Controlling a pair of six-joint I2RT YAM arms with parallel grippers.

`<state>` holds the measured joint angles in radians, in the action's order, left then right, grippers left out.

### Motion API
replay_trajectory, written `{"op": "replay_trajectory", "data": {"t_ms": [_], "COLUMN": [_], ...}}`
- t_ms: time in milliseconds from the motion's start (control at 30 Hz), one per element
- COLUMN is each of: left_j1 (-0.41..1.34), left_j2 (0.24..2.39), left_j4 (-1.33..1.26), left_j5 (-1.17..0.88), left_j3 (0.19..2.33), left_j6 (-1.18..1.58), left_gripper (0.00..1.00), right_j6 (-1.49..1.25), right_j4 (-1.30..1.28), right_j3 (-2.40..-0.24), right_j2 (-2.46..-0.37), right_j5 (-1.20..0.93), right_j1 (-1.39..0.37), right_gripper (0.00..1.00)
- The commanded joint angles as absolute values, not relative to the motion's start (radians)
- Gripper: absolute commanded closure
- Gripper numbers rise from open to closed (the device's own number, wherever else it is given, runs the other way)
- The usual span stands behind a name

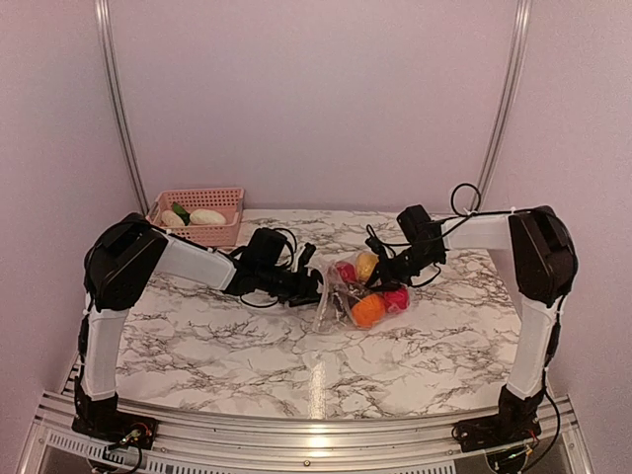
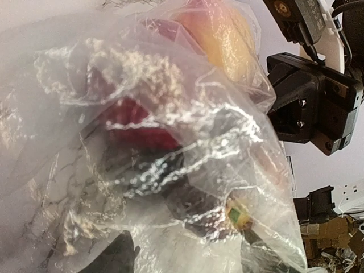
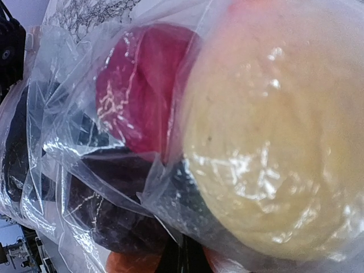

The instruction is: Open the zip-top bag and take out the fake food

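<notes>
Top external view: why do both arms crowd the middle of the marble table (image 1: pixel 197 336)?

They stand on either side of the zip-top bag (image 1: pixel 341 301). The left gripper (image 1: pixel 314 286) meets its left edge; the right gripper (image 1: pixel 383 273) comes in at its far right corner, just beside the yellow piece (image 1: pixel 366 265). I judge that two holds on opposite sides are what parting a zip strip calls for.

Do the pincers have plastic between them?

I cannot tell. From above the fingertips are lost against the film; in both wrist views the crinkled bag fills the picture so closely that neither pair of fingers shows plainly. Wide or narrow is not readable for either.

Where is the bag itself?

Near the table's centre, between the two grippers, bulging. The fake food (image 1: pixel 370 291) is inside it, so I judge nothing of this load is out yet; the zip strip I cannot make out.

How many pieces are inside?

Five that I can count: one yellow; one red piece (image 1: pixel 346 271) beside it; one pink piece (image 1: pixel 397 299); one orange piece (image 1: pixel 368 310) nearest the arms; one dark purple piece (image 3: pixel 119 222), plainest in the right wrist view under the red one. More may hide behind these.

And elsewhere?

One pink slotted basket (image 1: pixel 197 194) sits at the far left, well apart from the bag; it holds two white pieces (image 1: pixel 207 216) and one green piece (image 1: pixel 181 210). It probably waits there to receive what comes out.
</notes>
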<state>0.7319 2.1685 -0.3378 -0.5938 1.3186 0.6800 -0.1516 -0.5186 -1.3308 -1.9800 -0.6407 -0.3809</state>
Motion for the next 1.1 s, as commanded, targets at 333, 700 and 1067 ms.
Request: {"op": "replay_trajectory", "data": {"t_ms": [333, 700, 1067], "left_j1": [0.772, 0.795, 0.790], "left_j2": [2.262, 2.314, 2.279], "left_j4": [-0.248, -0.132, -0.108], "left_j5": [-0.601, -0.606, -0.621], "left_j3": [1.449, 1.562, 1.475], "left_j6": [0.533, 0.429, 0.369], "left_gripper": [0.37, 0.27, 0.35], "right_j6": [-0.145, -0.179, -0.213], "right_j4": [-0.589, -0.568, -0.511], "right_j3": [-1.385, -1.426, -1.355], "right_j2": [-2.134, -2.124, -2.059], "right_j5": [-0.684, -0.778, -0.775], "right_j1": [-0.476, -0.486, -0.399], "right_gripper": [1.00, 1.00, 1.00]}}
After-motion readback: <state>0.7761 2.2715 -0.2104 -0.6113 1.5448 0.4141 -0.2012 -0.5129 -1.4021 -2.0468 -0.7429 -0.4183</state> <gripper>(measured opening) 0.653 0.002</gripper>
